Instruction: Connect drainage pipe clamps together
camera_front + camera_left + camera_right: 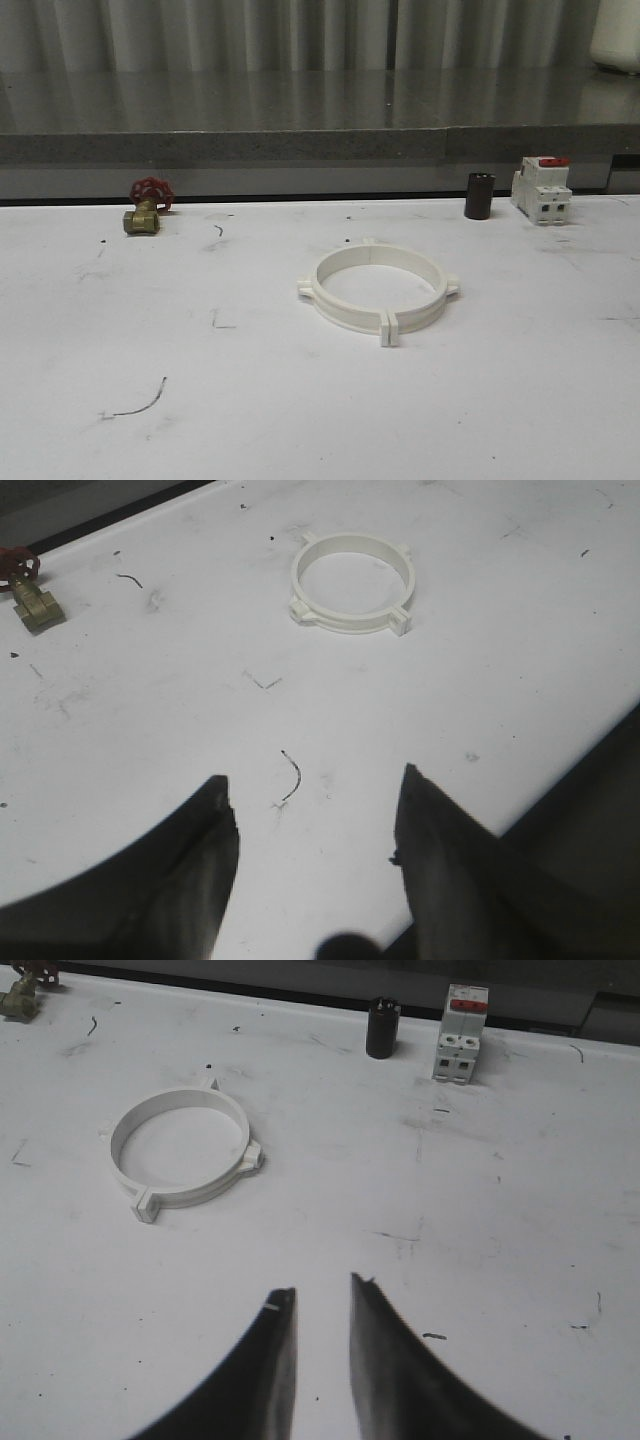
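The two white drainage pipe clamps [352,316] lie flat at the middle of the table, meeting as one closed ring with paired tabs touching at the near seam [388,330]. The ring appears in the left wrist view [345,626] and the right wrist view [190,1196] too. My left gripper [314,776] hovers over bare table well short of the ring, jaws part open and empty. My right gripper [320,1286] is also back from the ring, its fingers a narrow gap apart with nothing between them.
A brass valve with a red handle [145,212] sits at the back left. A black cylinder [479,195] and a white breaker with a red top [542,188] stand at the back right. A raised grey ledge [300,145] runs behind the table.
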Available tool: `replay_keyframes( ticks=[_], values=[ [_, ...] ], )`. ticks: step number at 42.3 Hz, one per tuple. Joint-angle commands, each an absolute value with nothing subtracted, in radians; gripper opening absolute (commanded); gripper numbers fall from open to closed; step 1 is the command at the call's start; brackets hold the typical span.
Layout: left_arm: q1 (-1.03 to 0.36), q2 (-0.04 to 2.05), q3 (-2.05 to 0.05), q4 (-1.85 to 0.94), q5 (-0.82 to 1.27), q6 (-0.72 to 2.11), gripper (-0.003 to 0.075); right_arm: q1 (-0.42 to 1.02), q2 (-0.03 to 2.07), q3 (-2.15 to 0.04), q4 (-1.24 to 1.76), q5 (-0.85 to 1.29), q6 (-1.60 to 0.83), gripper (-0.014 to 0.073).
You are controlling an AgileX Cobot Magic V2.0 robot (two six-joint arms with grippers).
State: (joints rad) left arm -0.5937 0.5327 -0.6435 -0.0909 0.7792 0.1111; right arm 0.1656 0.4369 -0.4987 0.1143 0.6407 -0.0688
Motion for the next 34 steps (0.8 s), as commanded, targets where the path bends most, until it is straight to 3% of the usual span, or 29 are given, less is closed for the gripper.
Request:
replay_keyframes(
  ticks=[1, 5, 27, 34],
  values=[
    [-0.603, 0.536, -0.672, -0.104, 0.709, 0.111, 0.0356, 0.158, 0.440, -0.523, 0.121, 0.564, -0.078, -0.0013],
    [-0.603, 0.536, -0.672, -0.104, 0.709, 0.111, 0.0356, 0.158, 0.440, -0.523, 0.121, 0.569, -0.078, -0.0121],
    [-0.603, 0.535, -0.671, -0.104, 0.707, 0.111, 0.0356, 0.158, 0.440, -0.523, 0.121, 0.570, -0.078, -0.0119],
    [-0.520, 0.486, -0.645, -0.106, 0.682, 0.111, 0.0349, 0.158, 0.440, -0.523, 0.121, 0.570, -0.078, -0.0119]
  ],
)
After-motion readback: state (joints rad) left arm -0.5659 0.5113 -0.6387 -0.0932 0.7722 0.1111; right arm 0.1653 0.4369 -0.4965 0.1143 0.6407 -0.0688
